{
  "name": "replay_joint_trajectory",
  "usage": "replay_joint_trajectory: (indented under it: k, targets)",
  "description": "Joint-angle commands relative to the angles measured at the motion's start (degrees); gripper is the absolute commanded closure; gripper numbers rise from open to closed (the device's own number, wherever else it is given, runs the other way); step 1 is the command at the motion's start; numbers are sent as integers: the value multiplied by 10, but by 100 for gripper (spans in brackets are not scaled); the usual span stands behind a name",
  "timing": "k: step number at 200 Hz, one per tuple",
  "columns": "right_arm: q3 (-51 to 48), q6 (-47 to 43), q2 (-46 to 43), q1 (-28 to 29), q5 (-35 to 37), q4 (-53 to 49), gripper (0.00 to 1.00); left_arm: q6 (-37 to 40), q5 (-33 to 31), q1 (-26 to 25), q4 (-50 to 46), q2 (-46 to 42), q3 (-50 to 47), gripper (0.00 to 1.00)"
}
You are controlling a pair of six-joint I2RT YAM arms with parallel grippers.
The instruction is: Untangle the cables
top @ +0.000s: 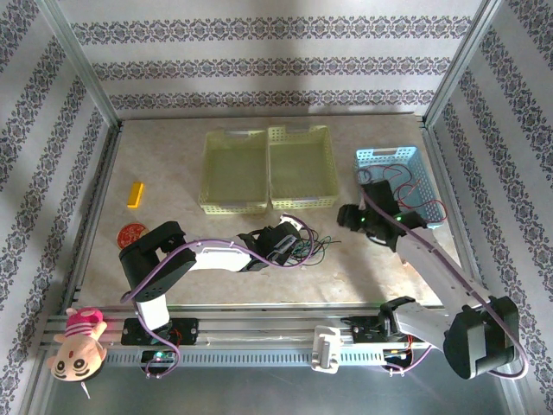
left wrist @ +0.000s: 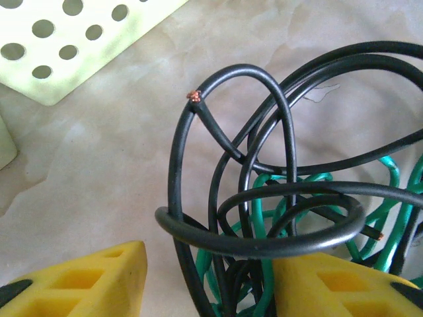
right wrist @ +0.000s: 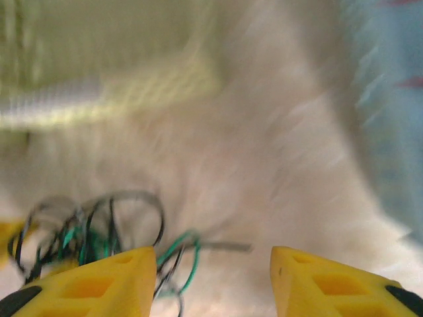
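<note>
Top external: cables point(top: 311, 246) lie before yellow baskets point(top: 235, 207), blue basket point(top: 384, 154) rightward.

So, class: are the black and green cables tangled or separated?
Tangled. The black cables loop through one another, with green cables threaded among them.

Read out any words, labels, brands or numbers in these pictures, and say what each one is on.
No text can be read in any view.
Red disc: patterned, too small to tell whether it is lettering.
Yellow baskets, blue basket, cables: no print seen.
</note>
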Motion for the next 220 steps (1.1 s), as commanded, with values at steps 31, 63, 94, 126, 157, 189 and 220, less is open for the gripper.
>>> replay_joint_trajectory:
  k: [31, 63, 94, 126, 157, 189, 220]
  targets:
    - [-12, -21, 113, 44, -48, -6, 58, 4, 25, -8, -50, 22, -11, 47]
    - [7, -16, 187, 43, -45, 19, 71, 2, 20, -9, -51, 21, -11, 47]
    - [14, -17, 229, 44, -54, 33, 78, 0, 18, -9, -54, 20, -12, 47]
    - [8, -6, 235, 44, -23, 30, 95, -2, 16, -9, -54, 19, -16, 47]
    - [8, 17, 176, 44, 73, 12, 100, 0, 18, -9, -54, 19, -15, 47]
    - [26, 32, 96, 39, 176, -17, 100, 3, 22, -9, -54, 21, -13, 47]
    - [44, 24, 49, 10, 182, -16, 100, 4, 23, -9, -54, 21, -13, 47]
